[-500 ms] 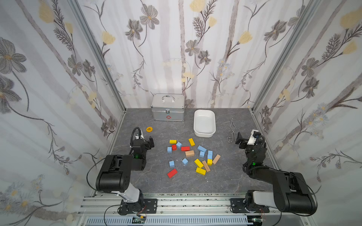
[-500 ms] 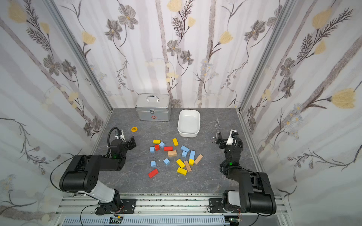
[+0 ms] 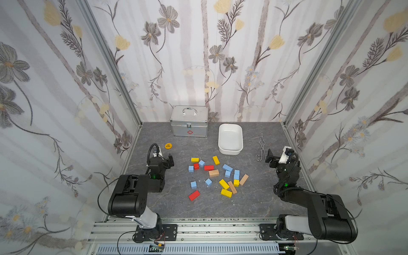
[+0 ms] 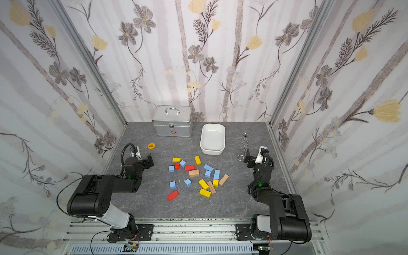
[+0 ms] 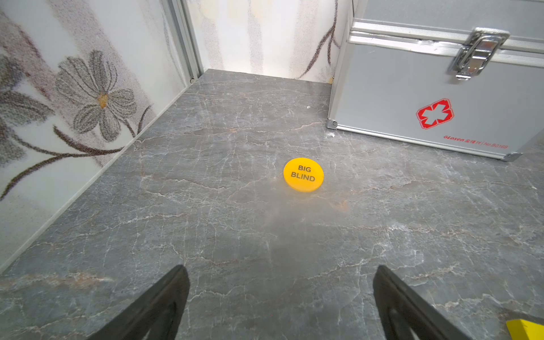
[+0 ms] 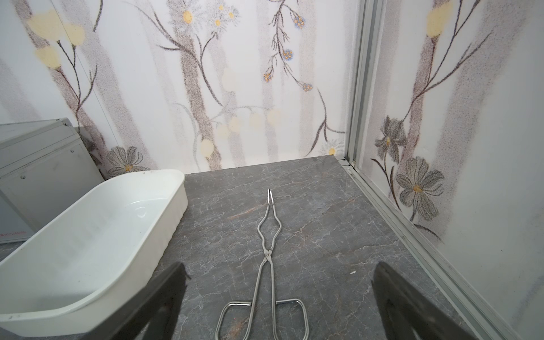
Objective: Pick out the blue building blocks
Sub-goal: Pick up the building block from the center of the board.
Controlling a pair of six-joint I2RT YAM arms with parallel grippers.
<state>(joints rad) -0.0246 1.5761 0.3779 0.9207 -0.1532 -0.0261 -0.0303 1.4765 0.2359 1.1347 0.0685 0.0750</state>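
Several light-blue building blocks lie scattered among other blocks in the middle of the grey floor in both top views: cubes (image 3: 191,168) (image 3: 193,184) (image 3: 208,182) on the left side and a longer brick (image 3: 227,167) (image 4: 208,167) with cubes (image 3: 236,174) on the right side. My left gripper (image 3: 163,158) (image 5: 279,268) rests left of the pile, open and empty, facing the back wall. To the right of the pile, my right gripper (image 3: 276,157) (image 6: 279,265) is open and empty too. No blue block shows in either wrist view.
Red (image 3: 194,195), yellow (image 3: 224,184) and tan (image 3: 213,173) blocks mix with the blue ones. A silver first-aid case (image 3: 189,121) and a white tub (image 3: 230,148) stand at the back. Metal tongs (image 6: 266,256) lie before the right gripper, a yellow chip (image 5: 303,174) before the left.
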